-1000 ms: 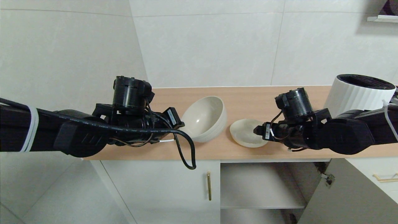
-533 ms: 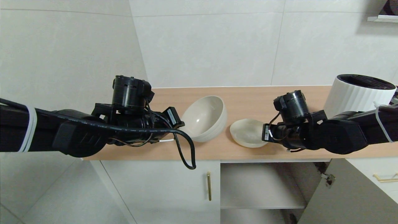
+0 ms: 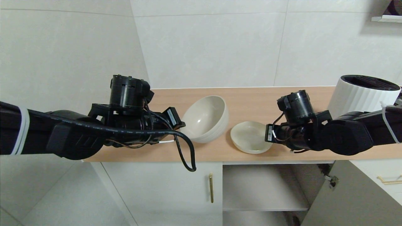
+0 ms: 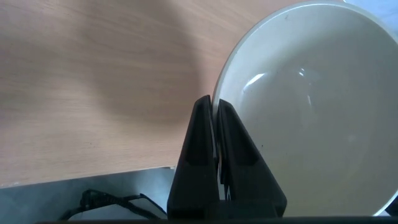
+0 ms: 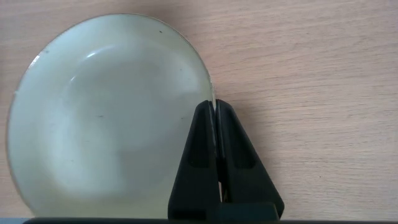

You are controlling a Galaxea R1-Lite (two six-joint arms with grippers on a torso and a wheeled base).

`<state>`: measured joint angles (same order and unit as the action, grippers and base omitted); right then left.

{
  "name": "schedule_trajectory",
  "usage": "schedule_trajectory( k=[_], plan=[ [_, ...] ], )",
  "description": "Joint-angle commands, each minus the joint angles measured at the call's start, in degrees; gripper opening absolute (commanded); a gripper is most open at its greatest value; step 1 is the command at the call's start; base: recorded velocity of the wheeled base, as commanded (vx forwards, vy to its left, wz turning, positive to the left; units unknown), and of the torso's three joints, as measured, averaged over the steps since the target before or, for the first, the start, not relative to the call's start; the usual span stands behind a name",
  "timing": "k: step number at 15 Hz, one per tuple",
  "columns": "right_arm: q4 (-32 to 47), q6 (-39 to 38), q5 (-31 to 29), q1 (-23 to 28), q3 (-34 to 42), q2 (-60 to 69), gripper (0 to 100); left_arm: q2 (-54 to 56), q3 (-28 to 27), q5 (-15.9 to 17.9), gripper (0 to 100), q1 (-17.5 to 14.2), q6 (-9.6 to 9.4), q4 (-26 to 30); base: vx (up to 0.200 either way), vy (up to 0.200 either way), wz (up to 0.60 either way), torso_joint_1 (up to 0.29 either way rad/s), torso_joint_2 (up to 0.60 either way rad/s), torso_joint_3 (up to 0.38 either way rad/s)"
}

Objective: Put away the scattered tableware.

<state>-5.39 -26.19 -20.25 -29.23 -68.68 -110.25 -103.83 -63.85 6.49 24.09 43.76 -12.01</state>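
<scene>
A cream bowl (image 3: 205, 117) sits tilted on the wooden counter (image 3: 251, 100), its opening turned toward me. My left gripper (image 3: 181, 125) is shut on its near rim; in the left wrist view the fingers (image 4: 214, 109) pinch the rim of the bowl (image 4: 311, 112). To the right of the bowl is a small pale plate (image 3: 249, 136), slightly tipped. My right gripper (image 3: 266, 133) is shut on its right edge. The right wrist view shows the gripper (image 5: 214, 109) clamped on the edge of the plate (image 5: 106, 118).
A tall white ribbed container (image 3: 361, 94) stands at the counter's right end, behind my right arm. Below the counter a cabinet (image 3: 260, 185) is open with its door (image 3: 345, 194) swung out to the right; a closed door with a gold handle (image 3: 211, 187) is to its left.
The plate has tipped up a little more in my right gripper and edged slightly left. My left arm has drifted slightly up, still holding the bowl.
</scene>
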Motion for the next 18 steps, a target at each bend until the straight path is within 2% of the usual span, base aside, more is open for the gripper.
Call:
schedule_trajectory(
  k=[1, 3, 4, 7, 8, 9, 13, 15, 18],
  plan=[
    [0.11, -0.01, 0.21, 0.23, 0.39, 1.97, 0, 3.63, 1.98, 0.02, 0, -0.01, -0.17, -0.12, 0.000, 0.000, 0.00, 0.000, 0.00, 0.000],
    [0.29, -0.01, 1.26, 0.58, 1.71, 4.78, 0, 7.67, 5.14, 0.37, 0, -0.09, -0.43, -0.12, 0.000, 0.000, 0.00, 0.000, 0.00, 0.000],
    [0.38, -0.01, 3.55, 0.67, 2.76, 6.98, 0, 9.43, 6.55, 0.37, 0, -0.27, -1.23, -0.21, 0.000, 0.000, 0.00, 0.000, 0.00, 0.000],
    [5.04, 0.17, 12.69, 1.55, 5.05, 15.77, 0, 13.12, 10.59, 0.55, 0, -0.36, -6.94, -0.47, 0.000, 0.000, 0.00, 0.000, 0.00, 0.000],
    [6.36, 0.17, 13.74, 1.55, 4.96, 16.74, 0, 13.30, 10.94, 0.55, 0, -0.36, -7.64, -0.47, 0.000, 0.000, 0.00, 0.000, 0.00, 0.000],
    [10.31, 0.35, 17.61, 1.55, 4.70, 19.90, 0, 13.83, 11.65, 0.63, 0, -0.36, -8.78, -0.47, 0.000, 0.000, 0.00, 0.000, 0.00, 0.000],
    [12.51, 1.31, 18.40, 1.72, 5.75, 21.92, 0, 14.09, 11.74, 0.63, 0, -0.27, -8.78, -0.38, 0.000, 0.000, 0.00, 0.000, 0.00, 0.000],
    [12.16, 5.09, 18.14, 2.07, 7.69, 22.01, 0, 13.83, 11.65, 0.63, 0, -0.27, -8.78, -0.38, 0.000, 0.000, 0.00, 0.000, 0.00, 0.000],
    [12.16, 5.71, 18.05, 2.07, 7.95, 22.10, 0, 13.74, 11.65, 0.72, 0, -0.27, -8.78, -0.38, -0.200, 0.000, 0.00, 0.009, 0.00, -0.001]
  ],
)
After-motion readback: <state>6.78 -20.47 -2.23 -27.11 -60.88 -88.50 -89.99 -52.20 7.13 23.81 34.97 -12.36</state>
